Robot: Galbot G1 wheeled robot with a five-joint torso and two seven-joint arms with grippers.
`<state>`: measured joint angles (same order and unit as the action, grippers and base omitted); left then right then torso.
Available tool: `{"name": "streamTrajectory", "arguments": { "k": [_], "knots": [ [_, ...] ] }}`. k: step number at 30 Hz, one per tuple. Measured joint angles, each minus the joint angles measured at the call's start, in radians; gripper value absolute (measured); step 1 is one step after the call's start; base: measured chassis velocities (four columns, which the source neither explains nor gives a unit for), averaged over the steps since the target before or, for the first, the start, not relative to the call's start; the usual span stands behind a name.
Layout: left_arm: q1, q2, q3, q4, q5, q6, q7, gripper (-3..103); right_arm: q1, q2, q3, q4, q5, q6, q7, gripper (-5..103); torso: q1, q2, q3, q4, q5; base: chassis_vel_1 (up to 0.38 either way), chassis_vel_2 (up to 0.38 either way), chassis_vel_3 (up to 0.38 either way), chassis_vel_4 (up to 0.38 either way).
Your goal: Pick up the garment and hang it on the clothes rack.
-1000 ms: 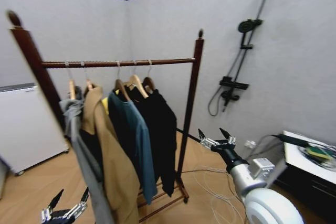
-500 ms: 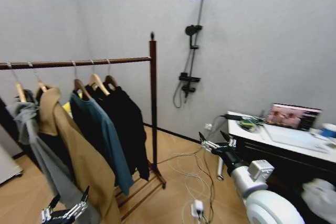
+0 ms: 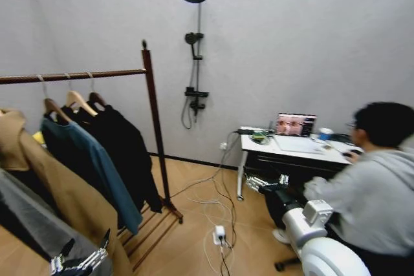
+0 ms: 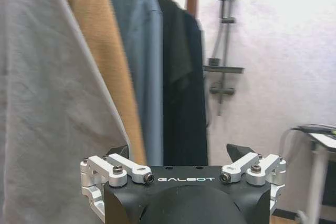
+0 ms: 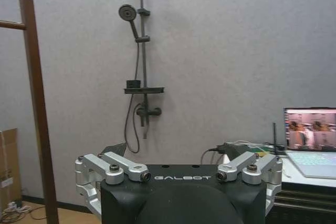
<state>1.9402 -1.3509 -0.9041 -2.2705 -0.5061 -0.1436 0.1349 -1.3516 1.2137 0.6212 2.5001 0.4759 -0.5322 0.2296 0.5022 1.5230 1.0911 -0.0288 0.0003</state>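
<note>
The left end effector (image 3: 83, 256) hangs low at the left of the head view, its fingers spread apart and holding nothing, just in front of the grey garment (image 3: 29, 224) at the near end of the clothes rack (image 3: 154, 121). On the rack's horizontal rail, from left to right, hang a tan coat (image 3: 61, 189), a teal-blue shirt (image 3: 90, 159) and the black jacket (image 3: 126, 153), which sits last in the row, next to the right-hand post. Beyond the post, a black shower-head stand (image 3: 194, 50) is fixed to the white wall. Cables (image 3: 220, 224) trail across the wooden floor. The right end effector (image 3: 266, 181) is held out mid-air, fingers apart and empty, in front of a desk (image 3: 291, 150) carrying an open laptop (image 3: 295, 125). A person in a grey top sits at the desk.
</note>
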Motion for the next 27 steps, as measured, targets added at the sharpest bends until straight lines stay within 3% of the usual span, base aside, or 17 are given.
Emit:
{"name": "streamTrajectory", "arguments": {
  "k": [27],
  "knots": [
    [0.000, 0.000, 0.000, 0.000, 0.000, 0.000, 0.000, 100, 0.058, 0.007, -0.059, 0.000, -0.028, 0.003, -0.016, 100, 0.000, 0.000, 0.000, 0.0002, -0.0005, 0.003, -0.255, -0.255, -0.001]
  ]
}}
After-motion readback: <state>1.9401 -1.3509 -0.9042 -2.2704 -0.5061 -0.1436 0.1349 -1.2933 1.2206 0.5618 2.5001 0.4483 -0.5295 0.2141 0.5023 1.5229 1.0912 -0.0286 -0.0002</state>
